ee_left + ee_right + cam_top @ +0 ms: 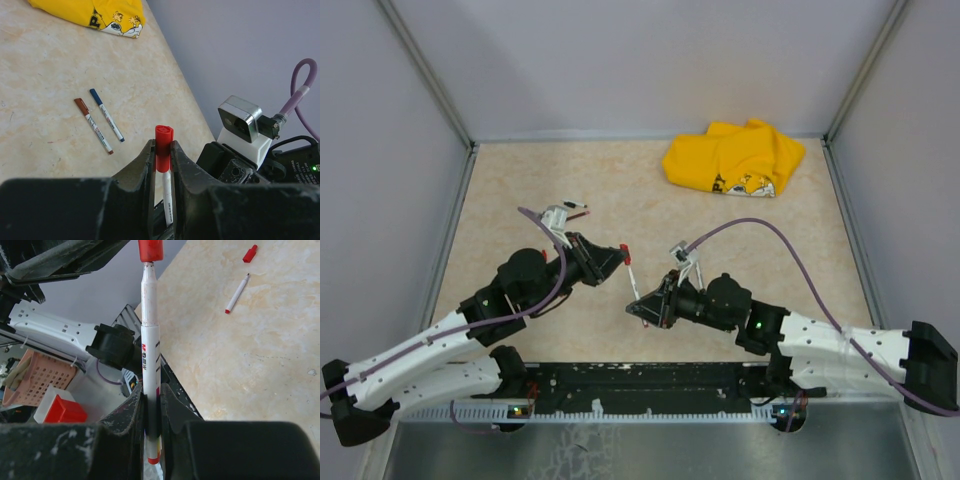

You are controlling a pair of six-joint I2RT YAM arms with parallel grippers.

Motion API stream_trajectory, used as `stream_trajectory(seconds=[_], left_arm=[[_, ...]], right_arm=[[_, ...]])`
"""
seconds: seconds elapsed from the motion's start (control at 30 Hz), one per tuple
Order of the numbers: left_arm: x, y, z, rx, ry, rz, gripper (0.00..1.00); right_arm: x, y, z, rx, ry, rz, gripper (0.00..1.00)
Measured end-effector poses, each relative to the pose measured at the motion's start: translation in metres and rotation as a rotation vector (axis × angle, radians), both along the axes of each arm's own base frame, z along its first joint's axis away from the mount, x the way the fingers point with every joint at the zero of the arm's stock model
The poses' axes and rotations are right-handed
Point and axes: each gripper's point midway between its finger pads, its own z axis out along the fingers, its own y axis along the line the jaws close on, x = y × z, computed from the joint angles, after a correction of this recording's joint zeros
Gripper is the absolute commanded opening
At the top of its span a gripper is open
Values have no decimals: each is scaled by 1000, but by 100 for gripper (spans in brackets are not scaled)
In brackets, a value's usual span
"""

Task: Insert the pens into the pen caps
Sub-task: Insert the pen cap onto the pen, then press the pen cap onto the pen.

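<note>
Everything's happening over the table (520,180), on the near side of the yellow cloth (735,160) and well apart from it. The right gripper (151,396) is pinched tight on the white pen (150,340). The left gripper (162,150) is pinched on the red cap (163,142), held a bit closer to the cloth, with the pen tip right at its mouth. Imo the trick is to keep both dead in line and push straight along the barrel, no sideways wiggle, until it seats.

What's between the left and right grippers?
Just the pen, spanning from the right gripper to the red cap in the left gripper; clear in top view.
</note>
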Motion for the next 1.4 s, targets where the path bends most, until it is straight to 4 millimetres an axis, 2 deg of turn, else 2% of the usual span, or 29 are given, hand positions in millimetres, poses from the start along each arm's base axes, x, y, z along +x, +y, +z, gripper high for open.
stream_trajectory(seconds=[0.37,0.5,0.57,0.77,0.93,1.17,1.4], left_arm=[[-6,-8,-3,-32,27,-40,21],[-8,-12,-5,-40,38,-60,22],[-9,-13,-3,-52,39,-67,24],[-10,-14,-4,-59,45,-74,45],[-10,-13,-5,-55,46,-72,53],[-6,-10,-5,-51,38,-47,58],[-4,-8,-4,-51,34,-32,54]], right_arm=[[7,-3,1,-8,-17,-44,0],[12,-3,8,-7,-35,-67,0],[14,-3,12,-6,-44,-74,0],[19,-3,19,-14,-70,-92,0],[20,-3,22,-12,-83,-92,0],[15,-1,22,-13,-87,-63,0],[7,1,22,-13,-91,-16,0]])
